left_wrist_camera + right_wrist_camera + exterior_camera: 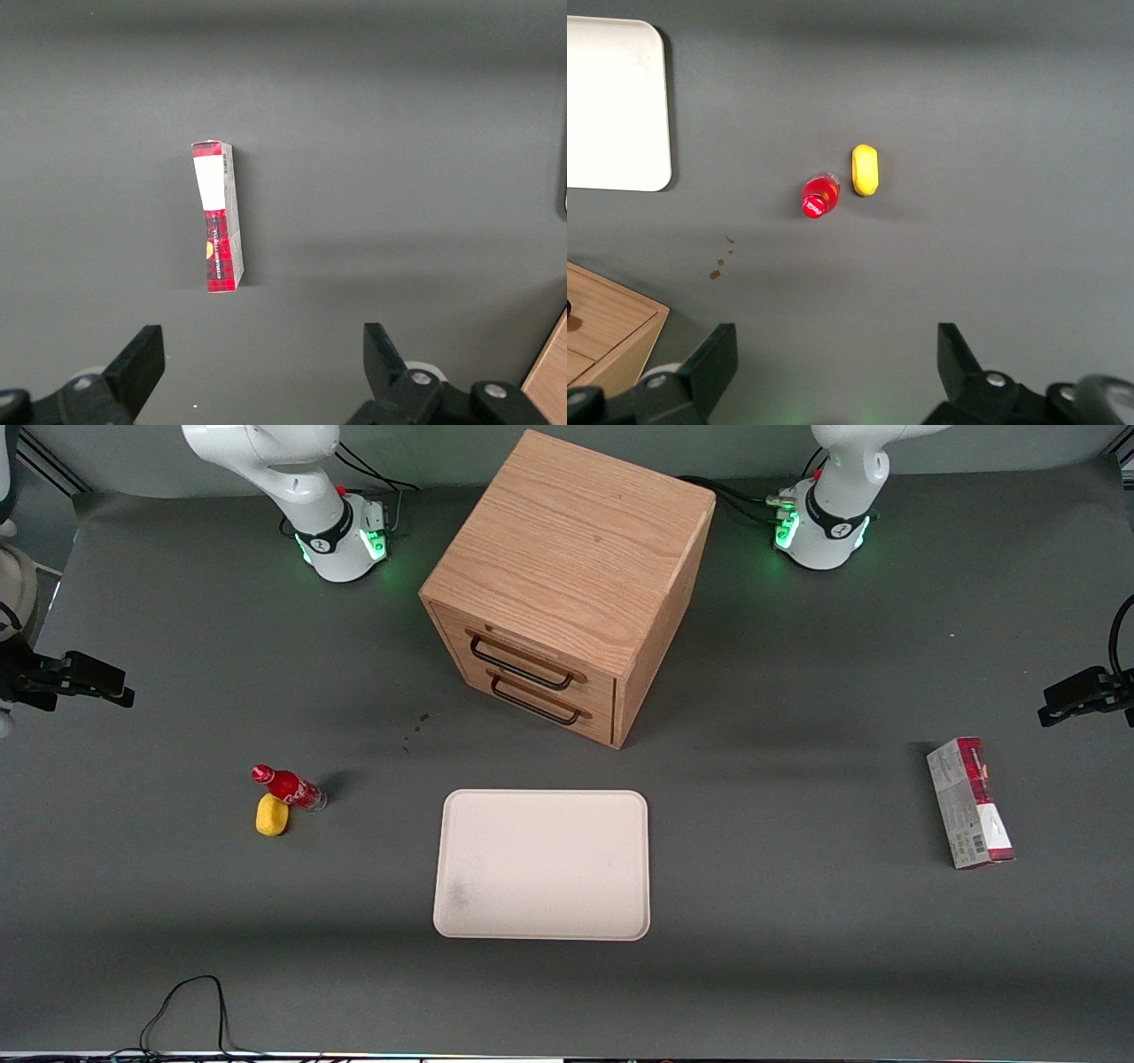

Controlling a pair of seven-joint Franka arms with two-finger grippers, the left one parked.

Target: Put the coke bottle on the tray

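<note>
The coke bottle (288,786) is small and red with a red cap. It stands on the grey table toward the working arm's end, touching a yellow oval lump (272,815). In the right wrist view I look down on the bottle's cap (816,200), with the lump (866,169) beside it. The pale cream tray (542,864) lies flat and bare near the table's middle, nearer the front camera than the cabinet. One end of the tray also shows in the right wrist view (611,106). My gripper (835,363) is open and empty, high above the table and apart from the bottle. It shows at the edge of the front view (111,686).
A wooden drawer cabinet (567,576) with two black handles stands farther back than the tray; its corner shows in the right wrist view (602,328). A red-and-grey carton (970,802) lies toward the parked arm's end. A black cable (186,1001) loops at the front edge.
</note>
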